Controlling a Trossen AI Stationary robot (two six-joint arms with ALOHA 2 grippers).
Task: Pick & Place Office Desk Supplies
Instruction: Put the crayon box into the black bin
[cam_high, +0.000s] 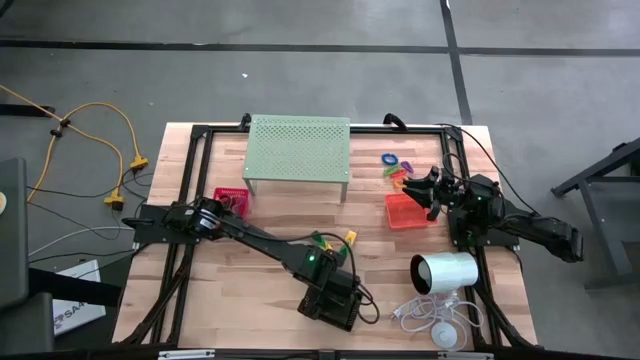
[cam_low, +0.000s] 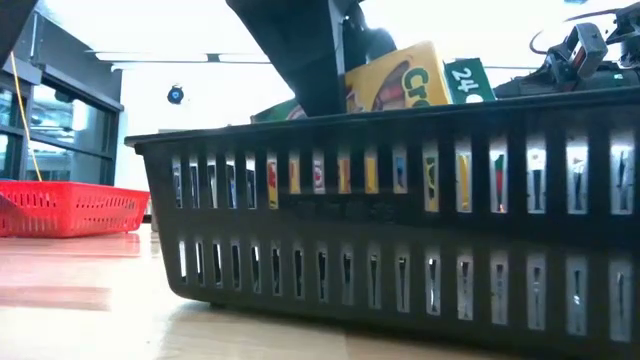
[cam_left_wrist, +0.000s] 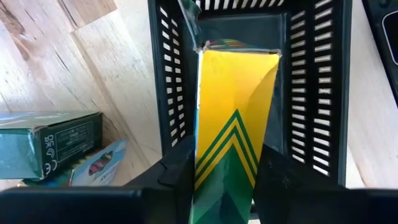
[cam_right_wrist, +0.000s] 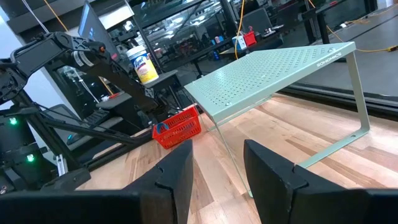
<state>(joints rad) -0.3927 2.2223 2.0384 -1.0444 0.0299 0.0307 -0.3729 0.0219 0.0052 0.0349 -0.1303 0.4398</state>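
Left pincer clamps a yellow-green crayon box inside the black tray; right pincer apart.

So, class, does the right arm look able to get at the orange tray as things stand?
Probably yes: the right claw sits open and empty at the orange tray's edge, with nothing between them.

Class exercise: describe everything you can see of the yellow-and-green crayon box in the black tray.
The yellow-and-green cardboard crayon box has green chevron stripes on yellow, and its far flap gapes open. It stands between the fingers of the left end effector, its far end down inside the black slotted plastic tray. In the low view it leans tilted above the tray's rim, showing green lettering and a "24" panel.
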